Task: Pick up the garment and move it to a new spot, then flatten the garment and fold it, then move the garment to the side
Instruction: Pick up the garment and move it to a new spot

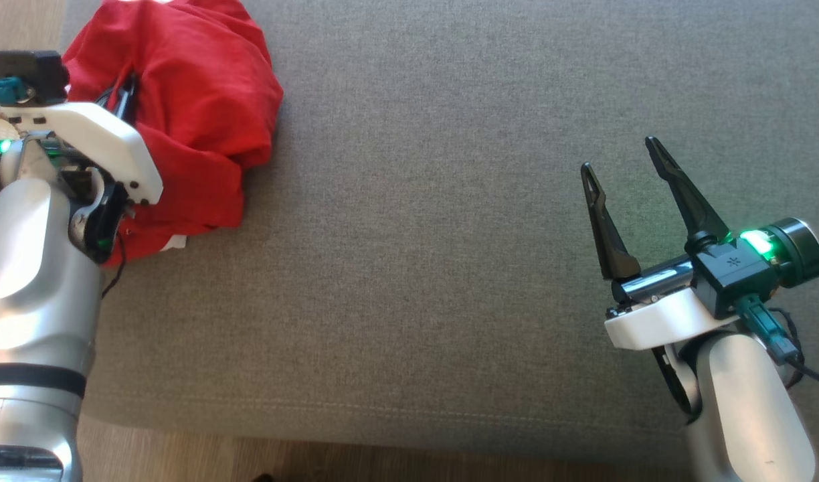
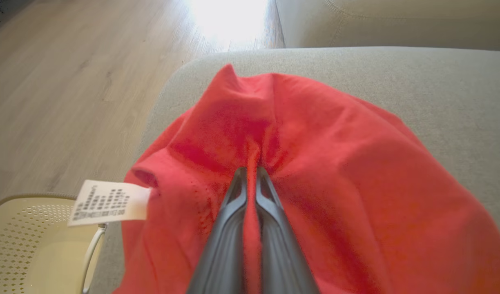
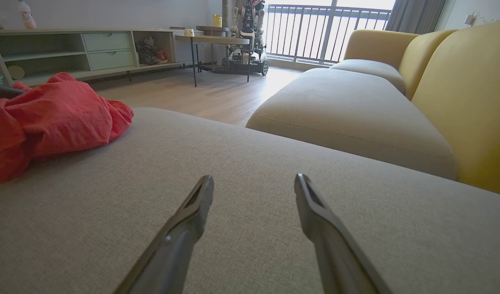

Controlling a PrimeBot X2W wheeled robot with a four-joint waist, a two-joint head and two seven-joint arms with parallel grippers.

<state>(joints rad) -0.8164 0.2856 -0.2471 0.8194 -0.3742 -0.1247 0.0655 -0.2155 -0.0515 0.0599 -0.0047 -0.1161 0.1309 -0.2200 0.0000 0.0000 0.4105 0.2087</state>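
Observation:
The garment (image 1: 195, 114) lies bunched in a red heap at the far left of the grey sofa cushion (image 1: 436, 234). Its print and white sleeves are hidden in the folds. In the left wrist view the garment (image 2: 315, 163) drapes around my left gripper (image 2: 252, 171), whose two dark fingers are shut on a ridge of red cloth. A small white tag (image 2: 109, 202) sticks out at its left side. My left gripper (image 1: 123, 94) is mostly hidden by its wrist in the head view. My right gripper (image 1: 620, 154) stands open over bare cushion at the right, far from the garment (image 3: 50, 118).
A cream perforated basket (image 2: 25, 245) stands on the wooden floor (image 2: 70, 90) beside the cushion's left end. The cushion's front edge (image 1: 383, 428) runs along the bottom of the head view. A yellow sofa back (image 3: 466, 94) and a second cushion (image 3: 348, 118) lie beyond.

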